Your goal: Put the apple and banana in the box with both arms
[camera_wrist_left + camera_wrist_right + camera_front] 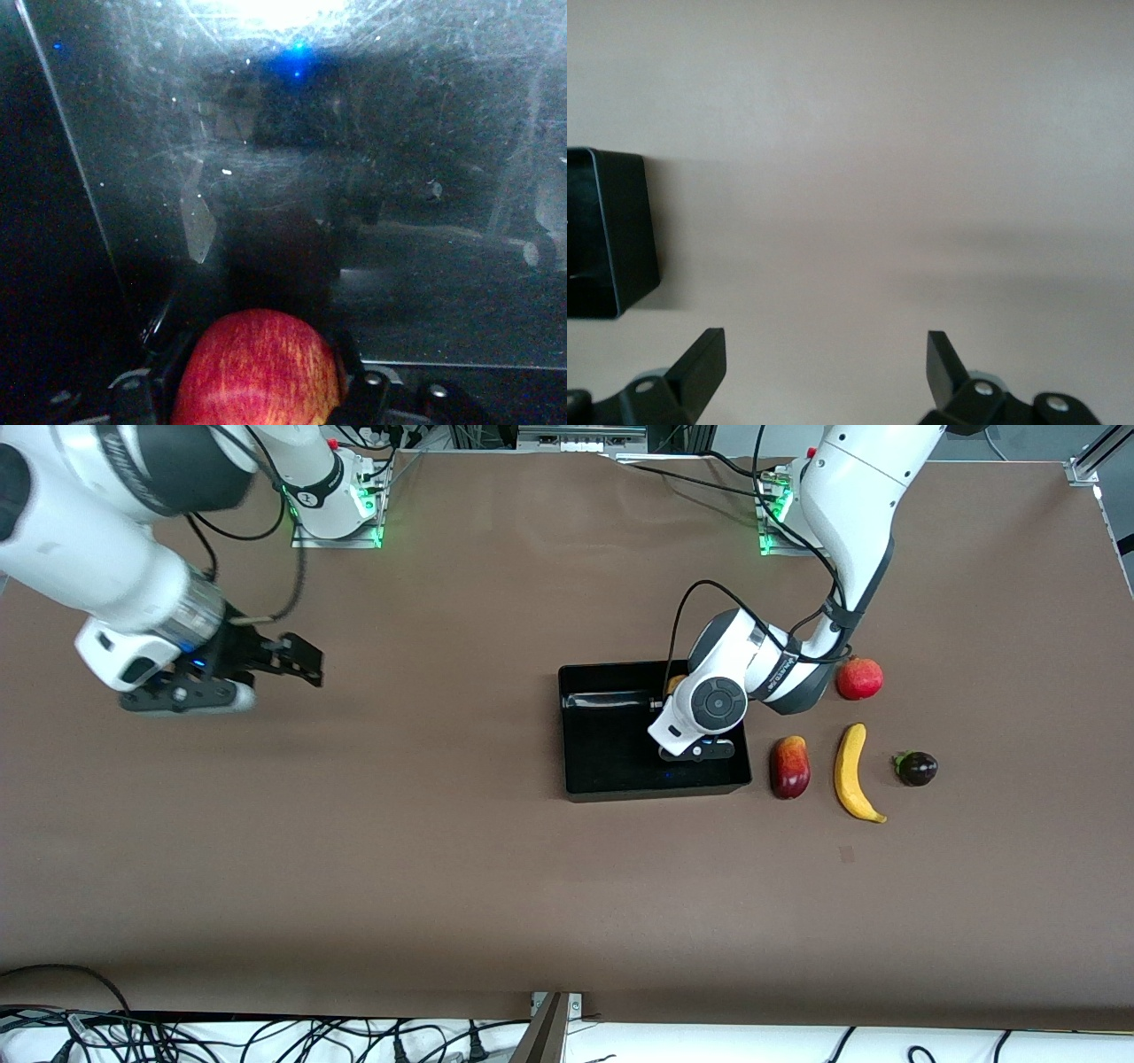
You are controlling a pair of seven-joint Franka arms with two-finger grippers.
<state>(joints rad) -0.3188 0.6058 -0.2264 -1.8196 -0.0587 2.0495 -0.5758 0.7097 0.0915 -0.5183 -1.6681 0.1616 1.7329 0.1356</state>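
My left gripper is down inside the black box, opening around the red, yellow-streaked apple. In the left wrist view the apple sits between the dark fingers, close over the glossy box floor. In the front view only a sliver of the apple shows beside the wrist. The yellow banana lies on the table beside the box, toward the left arm's end. My right gripper is open and empty over bare table toward the right arm's end, and that arm is moving.
An oblong red-yellow mango lies between the box and the banana. A red pomegranate lies farther from the front camera than the banana. A small dark purple fruit lies past the banana. A box corner shows in the right wrist view.
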